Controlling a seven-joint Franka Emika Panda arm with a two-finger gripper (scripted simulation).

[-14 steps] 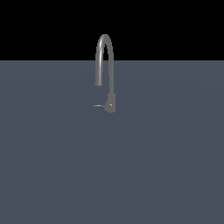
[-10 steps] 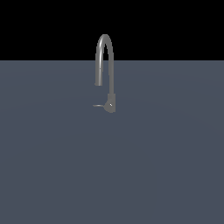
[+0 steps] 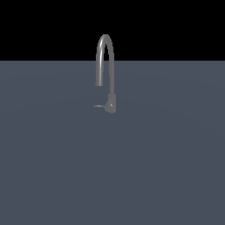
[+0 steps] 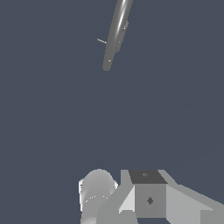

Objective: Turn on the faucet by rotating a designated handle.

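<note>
Tabletop (image 3: 167, 167) was a flat blue-grey plane filling the lower part of the exterior view under a black background. Faucet (image 3: 105, 66) stood upright near the far middle of it: tall, narrow arched spout rising from a short, darker base block, with the spout's open end hanging down on the exterior view's left side of the base. Handle (image 3: 98, 106) was a thin short rod sticking out level from the base block toward the exterior view's left, low down, just above the surface. No arm visible in the exterior view. In the wrist view the hand (image 4: 131, 197) showed only partly, as pale grey blocks and a rounded cylinder at the frame edge, well apart from the faucet (image 4: 116, 33) and holding nothing that could be seen; fingertips out of frame, so its opening could not be told. Handle (image 4: 101, 41) appeared there as a tiny spur beside the spout.
</note>
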